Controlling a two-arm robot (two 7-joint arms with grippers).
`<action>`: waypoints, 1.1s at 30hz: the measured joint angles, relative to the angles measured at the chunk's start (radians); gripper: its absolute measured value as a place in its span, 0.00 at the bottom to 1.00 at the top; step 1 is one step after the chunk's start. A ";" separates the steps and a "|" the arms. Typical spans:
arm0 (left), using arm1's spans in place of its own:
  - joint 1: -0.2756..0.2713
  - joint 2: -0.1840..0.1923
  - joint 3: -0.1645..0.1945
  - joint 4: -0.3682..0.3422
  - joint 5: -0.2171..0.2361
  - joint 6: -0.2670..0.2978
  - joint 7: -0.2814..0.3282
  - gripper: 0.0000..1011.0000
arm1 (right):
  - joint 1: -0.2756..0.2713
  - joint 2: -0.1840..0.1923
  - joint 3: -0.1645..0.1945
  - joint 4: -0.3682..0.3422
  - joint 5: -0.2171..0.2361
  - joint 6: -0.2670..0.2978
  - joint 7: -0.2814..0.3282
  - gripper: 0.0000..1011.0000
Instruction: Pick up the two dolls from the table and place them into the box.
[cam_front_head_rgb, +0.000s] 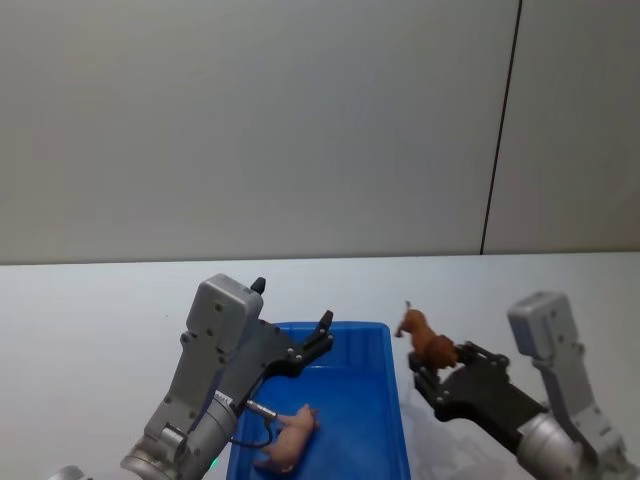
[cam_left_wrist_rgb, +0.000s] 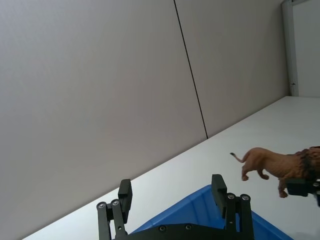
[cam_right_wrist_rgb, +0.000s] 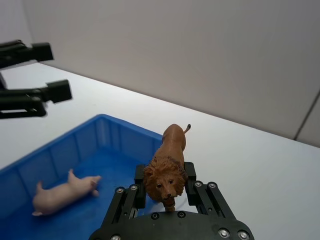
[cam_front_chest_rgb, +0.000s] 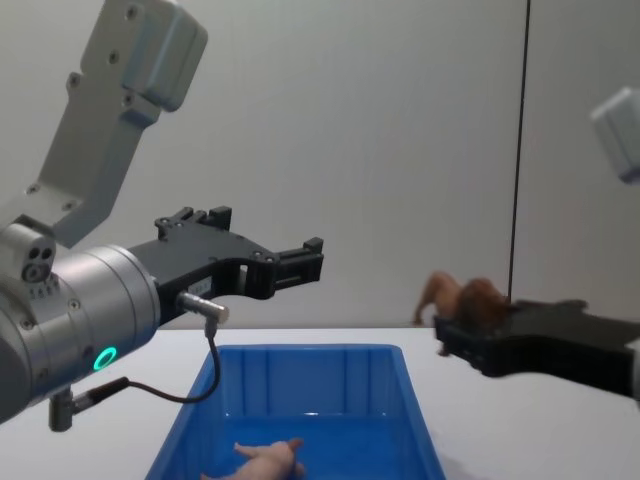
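Note:
The blue box (cam_front_head_rgb: 385, 335) (cam_front_chest_rgb: 300, 365) (cam_right_wrist_rgb: 107, 132) (cam_left_wrist_rgb: 200, 210) stands on the white table (cam_front_head_rgb: 90, 320). The pale pink pig (cam_front_head_rgb: 288, 438) (cam_right_wrist_rgb: 62, 194) (cam_front_chest_rgb: 262, 458) lies on its side on the box floor. My left gripper (cam_front_head_rgb: 292, 318) (cam_left_wrist_rgb: 172, 194) (cam_front_chest_rgb: 312, 258) hangs open and empty above the box's left part. Held in the air just right of the box's right rim is the brown lion (cam_front_head_rgb: 425, 342) (cam_right_wrist_rgb: 169, 165) (cam_left_wrist_rgb: 277, 166) (cam_front_chest_rgb: 462, 298), with my right gripper (cam_front_head_rgb: 432, 372) (cam_right_wrist_rgb: 165, 182) (cam_front_chest_rgb: 455, 338) shut on it.
A plain grey wall (cam_front_head_rgb: 250, 120) with one dark vertical seam (cam_front_head_rgb: 500, 130) rises behind the table. Bare white tabletop lies to the left and right of the box and behind it.

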 joint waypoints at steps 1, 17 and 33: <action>0.000 0.000 0.000 0.000 0.000 0.000 0.000 0.99 | 0.011 -0.007 -0.003 0.004 0.000 0.012 0.018 0.42; 0.000 0.000 0.000 0.000 0.000 0.000 0.000 0.99 | 0.115 -0.083 -0.040 0.099 -0.011 0.092 0.133 0.68; 0.000 0.000 0.000 0.000 0.000 0.000 0.000 0.99 | 0.086 -0.029 -0.010 0.065 -0.004 0.065 0.155 0.99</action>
